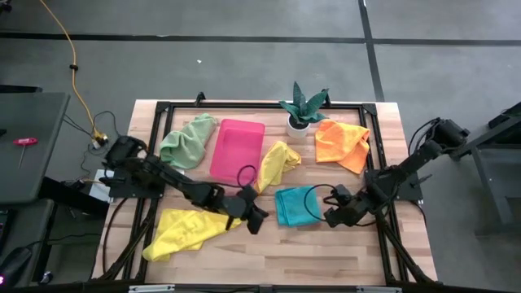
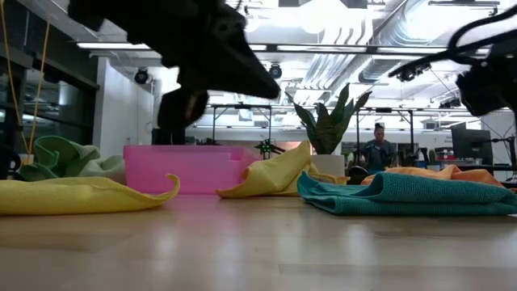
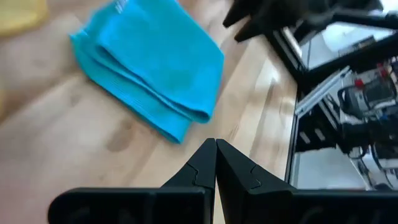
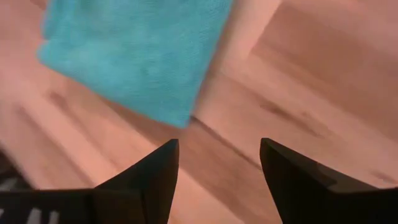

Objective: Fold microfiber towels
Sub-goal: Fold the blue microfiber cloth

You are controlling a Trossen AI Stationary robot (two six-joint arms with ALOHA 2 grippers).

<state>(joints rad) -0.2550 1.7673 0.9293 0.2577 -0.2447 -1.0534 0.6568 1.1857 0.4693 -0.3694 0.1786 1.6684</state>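
A folded teal towel [image 1: 295, 205] lies flat on the table between my two grippers; it also shows in the left wrist view [image 3: 155, 62] and the right wrist view [image 4: 137, 56]. My left gripper [image 1: 259, 218] [image 3: 216, 142] hangs shut just left of it, holding nothing. My right gripper [image 1: 328, 218] [image 4: 217, 146] stands open above bare wood by the towel's near right corner. A crumpled yellow towel [image 1: 186, 230] lies at the near left. A second yellow towel [image 1: 277, 163], an orange one [image 1: 342, 142] and a pale green one [image 1: 189, 140] lie farther back.
A pink tray [image 1: 238, 149] lies at the back between the green and yellow towels. A potted plant [image 1: 303, 110] stands at the far edge. A black frame [image 1: 370, 114] runs around the table. Bare wood shows along the near edge [image 1: 285, 256].
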